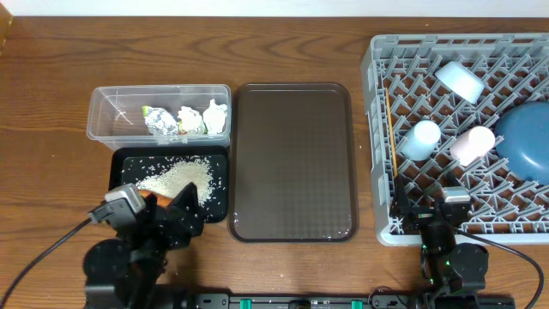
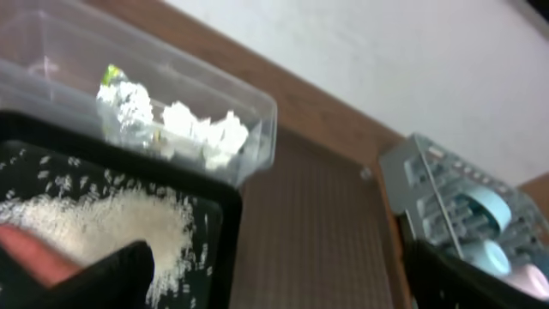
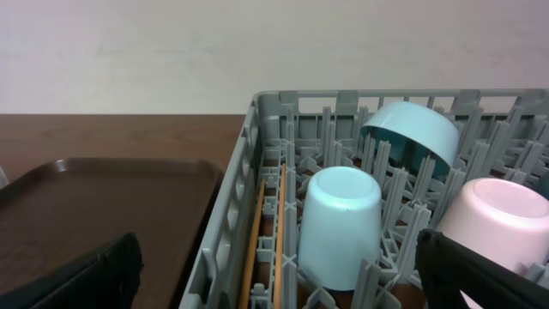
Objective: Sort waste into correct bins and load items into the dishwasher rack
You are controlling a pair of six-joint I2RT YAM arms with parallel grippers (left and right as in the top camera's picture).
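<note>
**Surfaces and materials**

Table (image 1: 51,103): brown wood, visible grain, low sheen.
Tub (image 1: 94,116): clear plastic, smooth, glossy.
Foil wrapper (image 1: 160,122): crinkled metallic silver.
Tissue wads (image 1: 190,120): soft white paper, matt.
Black tray (image 1: 115,172): plastic, faint gloss; rice (image 1: 176,178) in matt white grains.
Serving tray (image 1: 292,154): brown, finely textured floor, smooth shiny rim.
Rack (image 1: 375,137): grey moulded plastic, matt.
Light-blue cup (image 3: 340,223), pink cup (image 3: 497,225), bowl (image 3: 412,133): smooth, satin finish.
Chopsticks (image 3: 255,240): bare pale wood.

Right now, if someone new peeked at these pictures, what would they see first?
Probably the big grey dishwasher rack on the right, holding a dark-blue bowl, a light-blue cup and a pale-pink cup. Next, the white rice heaped in the black tray at front left, beside the brown serving tray in the middle.
</note>
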